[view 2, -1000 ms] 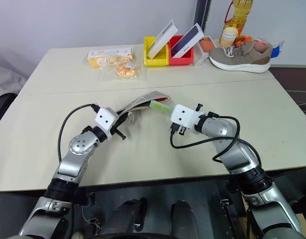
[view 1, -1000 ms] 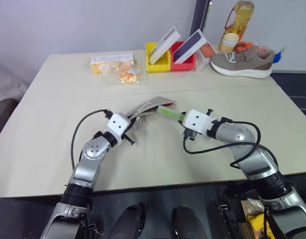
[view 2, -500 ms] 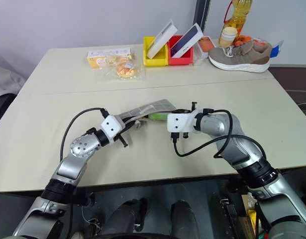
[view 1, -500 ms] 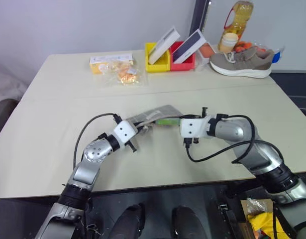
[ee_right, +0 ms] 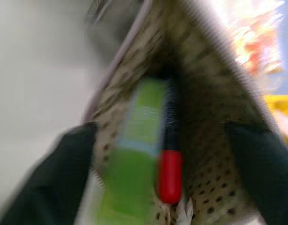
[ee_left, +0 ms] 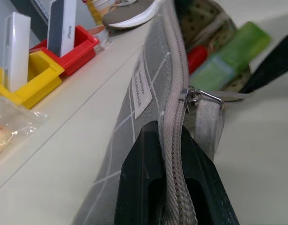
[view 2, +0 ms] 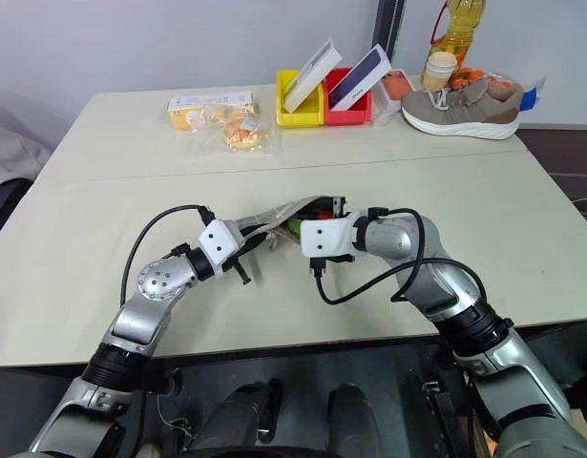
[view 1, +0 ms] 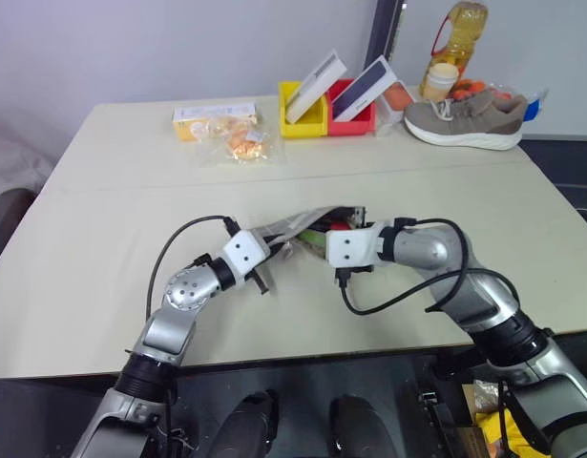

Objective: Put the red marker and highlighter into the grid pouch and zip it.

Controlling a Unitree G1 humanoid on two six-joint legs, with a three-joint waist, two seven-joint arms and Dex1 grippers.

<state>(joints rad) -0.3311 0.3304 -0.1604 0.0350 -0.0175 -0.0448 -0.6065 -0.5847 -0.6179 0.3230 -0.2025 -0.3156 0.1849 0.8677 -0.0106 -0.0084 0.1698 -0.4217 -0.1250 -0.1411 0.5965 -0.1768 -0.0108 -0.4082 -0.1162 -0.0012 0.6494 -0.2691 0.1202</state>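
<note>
Left pincer (view 2: 243,240) clamps grid pouch (view 2: 274,217); right pincer (view 2: 324,212) at pouch mouth.

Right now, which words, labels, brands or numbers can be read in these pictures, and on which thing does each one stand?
No text can be read with certainty.
Small white label on the grid pouch: printed lines, too blurred to read.
Dark box in the red bin: small vertical print, too small.
Yellow packet at the table's far side: print too small.
</note>
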